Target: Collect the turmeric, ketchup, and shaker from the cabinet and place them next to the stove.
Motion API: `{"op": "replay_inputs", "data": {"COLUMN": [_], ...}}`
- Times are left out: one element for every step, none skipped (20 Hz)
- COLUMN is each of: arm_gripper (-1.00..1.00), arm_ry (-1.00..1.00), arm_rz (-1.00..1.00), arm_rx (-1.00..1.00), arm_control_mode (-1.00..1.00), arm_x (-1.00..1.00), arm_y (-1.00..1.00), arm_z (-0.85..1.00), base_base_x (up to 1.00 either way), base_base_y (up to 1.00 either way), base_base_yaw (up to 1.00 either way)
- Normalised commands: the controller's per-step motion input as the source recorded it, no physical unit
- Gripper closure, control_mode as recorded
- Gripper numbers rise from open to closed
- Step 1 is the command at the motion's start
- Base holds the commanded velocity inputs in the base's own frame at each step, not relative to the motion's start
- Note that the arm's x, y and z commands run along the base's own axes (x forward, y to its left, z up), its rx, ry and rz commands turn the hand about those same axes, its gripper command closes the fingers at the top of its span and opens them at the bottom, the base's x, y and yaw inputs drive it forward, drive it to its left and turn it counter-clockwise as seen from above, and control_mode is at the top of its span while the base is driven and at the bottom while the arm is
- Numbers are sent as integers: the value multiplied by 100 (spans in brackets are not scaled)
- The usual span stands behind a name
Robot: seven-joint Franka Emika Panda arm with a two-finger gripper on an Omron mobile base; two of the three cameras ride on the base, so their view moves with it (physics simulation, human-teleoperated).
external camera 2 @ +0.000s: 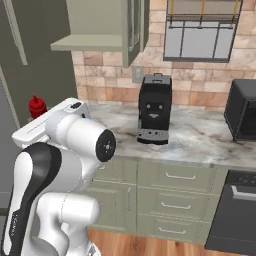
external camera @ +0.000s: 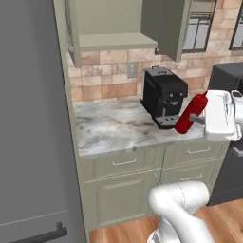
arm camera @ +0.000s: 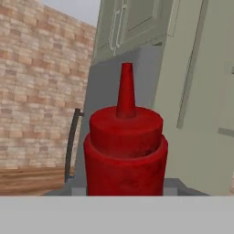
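The tool [external camera: 195,118] grips the ketchup [external camera: 191,114], tilted above the tabletop [external camera: 114,126]. Transport step; next it likely swings toward three o'clock, stove-side.

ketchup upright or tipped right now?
Tipped. The ketchup leans at a diagonal in the shut gripper, nozzle up and to the right, in the air in front of the coffee machine.

The ketchup [external camera 2: 37,106] is in plain view in front of the gripper; a gripper finger shows against the side of the bottle.
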Motion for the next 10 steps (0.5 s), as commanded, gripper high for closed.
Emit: {"op": "replay_inputs", "data": {"arm_gripper": [100,100,100,100,100,100,100,100,100,100], "arm_ry": [0,0,0,0,0,0,0,0,0,0], "arm_rz": [0,0,0,0,0,0,0,0,0,0], "arm_rx": [0,0,0,0,0,0,0,0,0,0], "arm_control_mode": [100,100,100,100,100,100,100,100,100,100], "arm_x": [0,0,0,0,0,0,0,0,0,0], "arm_y": [0,0,0,0,0,0,0,0,0,0], "arm_z": [0,0,0,0,0,0,0,0,0,0], "base_base_x": [-77,-62,-55,-54,-49,-57,-58,-49,-26,-23], "base_base_y": [-46,-63,-69,-73,-67,-56,-49,-48,-53,-58], "base_base_yaw": [17,19,19,22,26,29,31,35,36,36]}}
